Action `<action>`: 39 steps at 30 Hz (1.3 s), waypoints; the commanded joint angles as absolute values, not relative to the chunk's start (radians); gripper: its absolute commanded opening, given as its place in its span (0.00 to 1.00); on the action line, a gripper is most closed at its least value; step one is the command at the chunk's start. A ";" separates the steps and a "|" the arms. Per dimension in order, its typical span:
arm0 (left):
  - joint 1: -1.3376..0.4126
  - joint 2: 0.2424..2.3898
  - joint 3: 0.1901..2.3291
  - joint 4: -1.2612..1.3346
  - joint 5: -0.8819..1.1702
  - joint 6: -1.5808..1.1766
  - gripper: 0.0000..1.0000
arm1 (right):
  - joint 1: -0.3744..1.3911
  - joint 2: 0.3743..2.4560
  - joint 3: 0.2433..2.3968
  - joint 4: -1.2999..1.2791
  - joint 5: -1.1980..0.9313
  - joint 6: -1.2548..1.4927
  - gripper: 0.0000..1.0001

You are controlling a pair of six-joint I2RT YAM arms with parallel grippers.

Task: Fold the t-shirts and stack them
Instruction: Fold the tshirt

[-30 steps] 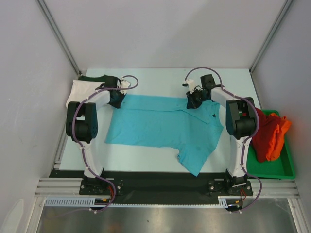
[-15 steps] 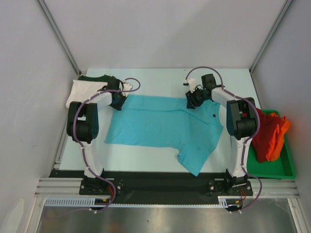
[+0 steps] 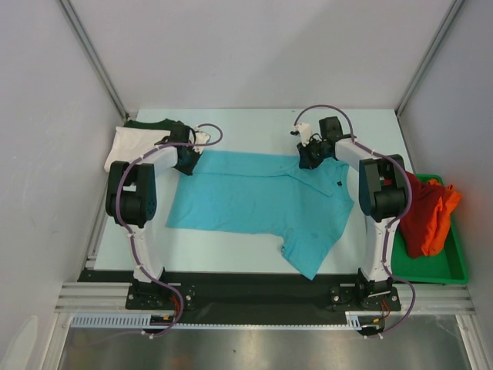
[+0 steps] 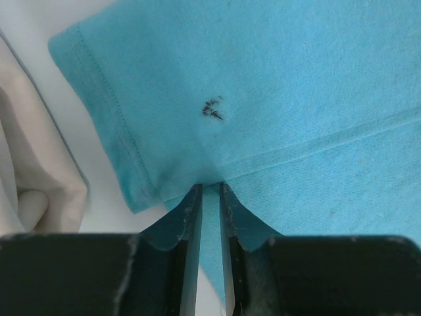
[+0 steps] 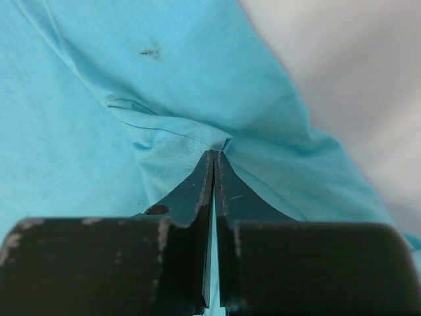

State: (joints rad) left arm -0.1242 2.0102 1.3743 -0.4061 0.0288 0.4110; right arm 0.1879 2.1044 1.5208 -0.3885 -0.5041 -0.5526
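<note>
While the left gripper (image 4: pixel 209 191) is still slightly open and the right gripper (image 5: pixel 214 157) pinches only a thin fold at the edge of the turquoise shirt's folded-over flap, uneven lifting could pull the cloth free.

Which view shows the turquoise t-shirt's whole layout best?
Top external: the whole turquoise t-shirt lies partly folded on the table. The wrist views show only close patches at the fingertips of the left gripper and right gripper.
</note>
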 commanded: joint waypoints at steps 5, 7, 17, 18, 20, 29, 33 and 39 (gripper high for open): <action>-0.126 1.988 1.382 -0.383 0.028 0.413 0.21 | 0.207 2.072 1.529 -0.388 -0.495 -0.568 0.00; -0.124 1.991 1.390 -0.393 0.031 0.405 0.20 | 0.210 2.059 1.522 -0.390 -0.497 -0.574 0.00; -0.127 1.979 1.384 -0.393 0.029 0.400 0.20 | 0.210 2.029 1.479 -0.350 -0.451 -0.574 0.43; -0.127 1.979 1.384 -0.393 0.028 0.400 0.20 | 0.209 2.034 1.482 -0.347 -0.446 -0.571 0.46; -0.127 1.974 1.379 -0.393 0.025 0.402 0.20 | 0.206 2.052 1.500 -0.339 -0.440 -0.571 0.47; -0.135 1.967 1.364 -0.393 0.006 0.413 0.20 | 0.196 2.131 1.589 -0.373 -0.462 -0.574 0.47; -0.135 1.967 1.367 -0.391 0.003 0.416 0.20 | 0.202 2.134 1.582 -0.385 -0.471 -0.581 0.43; -0.135 1.971 1.370 -0.390 0.008 0.411 0.19 | 0.206 2.123 1.562 -0.394 -0.471 -0.594 0.37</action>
